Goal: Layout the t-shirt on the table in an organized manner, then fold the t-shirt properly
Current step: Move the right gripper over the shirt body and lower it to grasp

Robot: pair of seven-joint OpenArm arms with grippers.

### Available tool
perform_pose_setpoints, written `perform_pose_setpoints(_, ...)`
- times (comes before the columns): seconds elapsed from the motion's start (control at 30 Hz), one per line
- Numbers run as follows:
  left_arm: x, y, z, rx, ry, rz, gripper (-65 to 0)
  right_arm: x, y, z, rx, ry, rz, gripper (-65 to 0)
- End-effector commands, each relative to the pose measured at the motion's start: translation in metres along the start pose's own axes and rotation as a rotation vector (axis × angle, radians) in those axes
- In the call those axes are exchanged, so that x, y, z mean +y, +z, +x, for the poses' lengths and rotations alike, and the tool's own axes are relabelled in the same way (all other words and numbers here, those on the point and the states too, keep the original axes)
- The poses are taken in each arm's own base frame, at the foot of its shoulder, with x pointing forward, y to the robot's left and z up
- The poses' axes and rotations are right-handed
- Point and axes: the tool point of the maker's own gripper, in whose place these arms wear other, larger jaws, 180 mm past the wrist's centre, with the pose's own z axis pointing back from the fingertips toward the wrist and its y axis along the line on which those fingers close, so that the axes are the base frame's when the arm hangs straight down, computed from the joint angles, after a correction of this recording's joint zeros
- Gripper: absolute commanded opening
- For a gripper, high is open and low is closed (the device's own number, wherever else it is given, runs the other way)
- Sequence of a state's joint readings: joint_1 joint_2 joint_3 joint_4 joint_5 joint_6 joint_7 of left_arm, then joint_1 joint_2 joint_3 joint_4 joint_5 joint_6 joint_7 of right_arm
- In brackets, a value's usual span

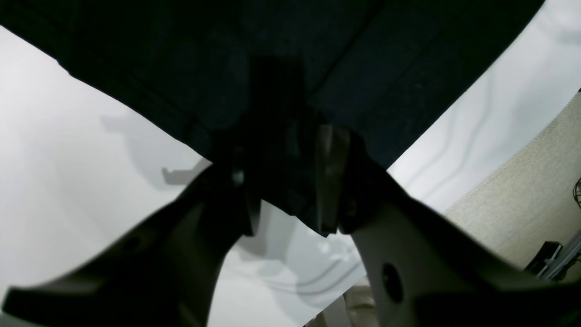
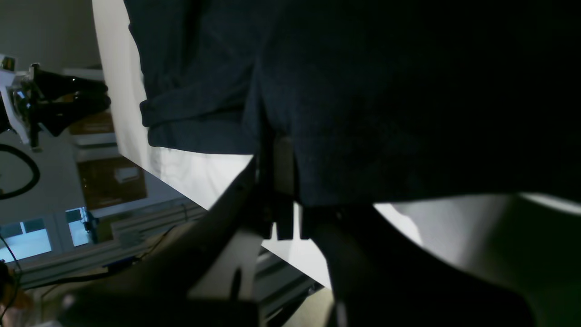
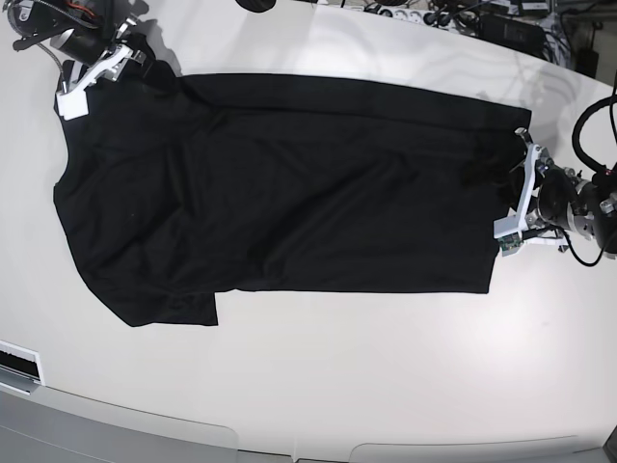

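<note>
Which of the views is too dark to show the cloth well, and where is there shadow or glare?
Both wrist views are dim: the t-shirt is nearly featureless black. In the left wrist view the left gripper throws a shadow on the table. The base view is evenly lit, with soft glare.

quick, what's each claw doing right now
Left claw: closed on the edge of the t-shirt.
Right claw: shut on the t-shirt's edge.

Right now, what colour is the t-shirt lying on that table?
Plain black all over, no pattern; the t-shirt shows best in the base view, against the white table.
</note>
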State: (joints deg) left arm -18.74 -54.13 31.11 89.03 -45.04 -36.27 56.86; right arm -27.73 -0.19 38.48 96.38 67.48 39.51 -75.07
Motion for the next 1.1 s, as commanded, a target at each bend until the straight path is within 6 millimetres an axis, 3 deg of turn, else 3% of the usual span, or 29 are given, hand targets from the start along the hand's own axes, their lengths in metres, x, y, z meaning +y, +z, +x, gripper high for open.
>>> perform_pose_setpoints(0.0,0.01,0.011,0.003,-0.014,-0.003,0.028,-43.9,0.006,0.004,0.012,-0.033,0.04,0.011,-65.0)
perform_pose_setpoints(0.4,0.01,0.011,0.003,-0.014,-0.003,0.028,-44.0,-0.004,-0.014,0.079,-0.081,0.248,-0.125,-65.0)
perform_pose_setpoints(0.7,0.01,0.011,0.003,-0.014,-0.003,0.028,-43.9,0.01,-0.053,0.095,0.09,0.532,-0.181,-65.0)
perform_pose_setpoints(1.07,0.01,0.011,0.003,-0.014,-0.003,0.028,-43.9,0.031,-0.083,0.13,0.056,0.725,-0.255,-65.0)
